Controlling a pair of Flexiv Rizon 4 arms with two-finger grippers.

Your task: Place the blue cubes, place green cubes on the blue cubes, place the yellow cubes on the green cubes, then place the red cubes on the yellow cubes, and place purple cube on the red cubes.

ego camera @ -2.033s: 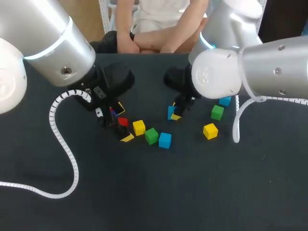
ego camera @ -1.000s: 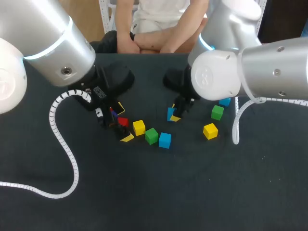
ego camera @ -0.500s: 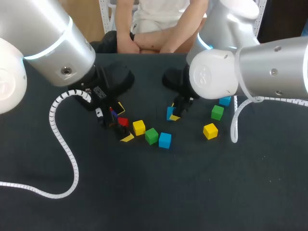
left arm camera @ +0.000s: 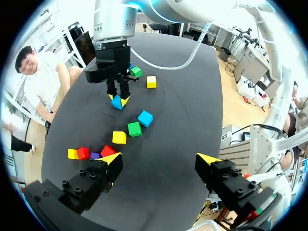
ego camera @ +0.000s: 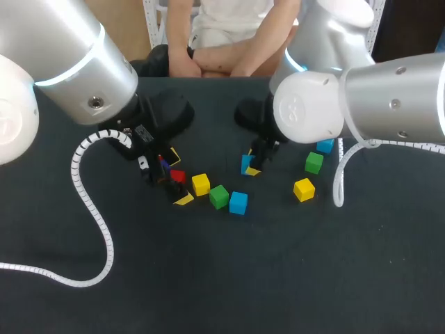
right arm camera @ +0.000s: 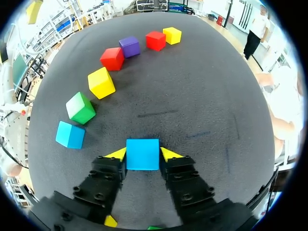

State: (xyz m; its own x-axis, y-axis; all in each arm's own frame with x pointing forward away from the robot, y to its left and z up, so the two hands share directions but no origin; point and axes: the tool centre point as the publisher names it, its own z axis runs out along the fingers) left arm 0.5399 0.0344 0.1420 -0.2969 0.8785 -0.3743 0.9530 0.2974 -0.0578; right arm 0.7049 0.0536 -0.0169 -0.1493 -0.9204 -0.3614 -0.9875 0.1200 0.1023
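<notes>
Gripping a blue cube (right arm camera: 142, 153), the right gripper (right arm camera: 143, 155) has a yellow-tipped finger pressed to each side of it, low over the dark table (ego camera: 278, 264). Whether the cube rests on the surface or hangs just clear cannot be told. Ahead of this gripper and off to one side, loose cubes lie in a curved row: nearest a loose blue (right arm camera: 70, 134), then green (right arm camera: 81, 108), yellow (right arm camera: 101, 82), red (right arm camera: 112, 58), purple (right arm camera: 129, 46), a second red (right arm camera: 155, 40) and, farthest, a second yellow (right arm camera: 172, 35). Behind the gripper, on its other side, sit a third blue (ego camera: 325, 146), the other green (ego camera: 314, 163) and the other yellow (ego camera: 304, 188), apart from one another. The left gripper (left arm camera: 159, 159) hangs over the farther part of the row, fingers spread wide and holding nothing; the red lies just beside one fingertip. Judging by this, the task is at its first step, laying out the blue cubes as the base, and no cube is stacked on another yet. The next move likely calls for leaving the held blue at this spot and parting the fingers without nudging it, with room left beside it for the other blues. The greens go on top afterwards, so the base needs to sit steady.
</notes>
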